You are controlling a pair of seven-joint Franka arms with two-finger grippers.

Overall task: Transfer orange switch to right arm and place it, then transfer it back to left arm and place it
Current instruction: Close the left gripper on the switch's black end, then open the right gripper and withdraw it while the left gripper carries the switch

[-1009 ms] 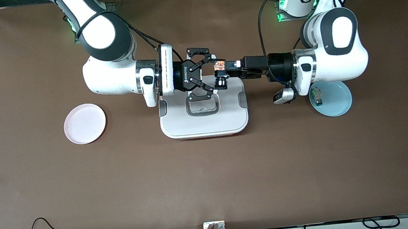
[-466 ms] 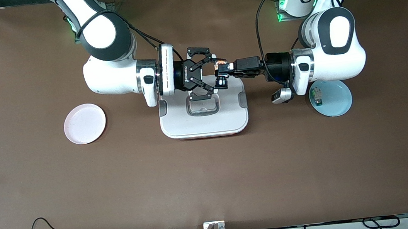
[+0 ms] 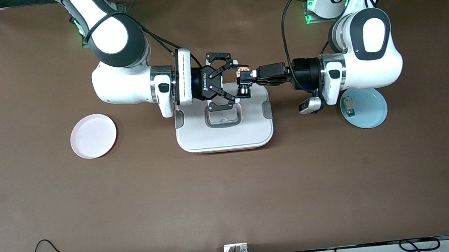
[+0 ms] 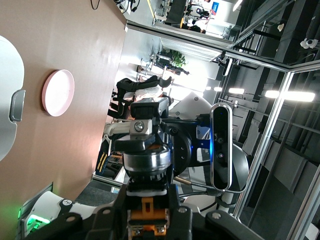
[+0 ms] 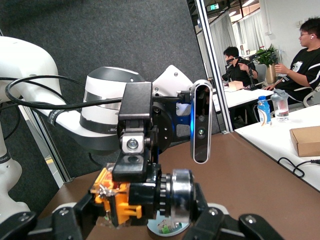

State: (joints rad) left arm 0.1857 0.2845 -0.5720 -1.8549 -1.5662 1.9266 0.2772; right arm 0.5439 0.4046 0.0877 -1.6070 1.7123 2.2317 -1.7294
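White arms [image 3: 374, 56], black cables, green lights

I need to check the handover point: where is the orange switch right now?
In the front view, the orange switch is up in the air over the box, at the edge nearest the robots' bases, gripped by the left gripper and by the right gripper.

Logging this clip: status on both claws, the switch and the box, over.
Left claw shut on orange switch over box. Right claw still shut on the switch too. Both clear above the lid.
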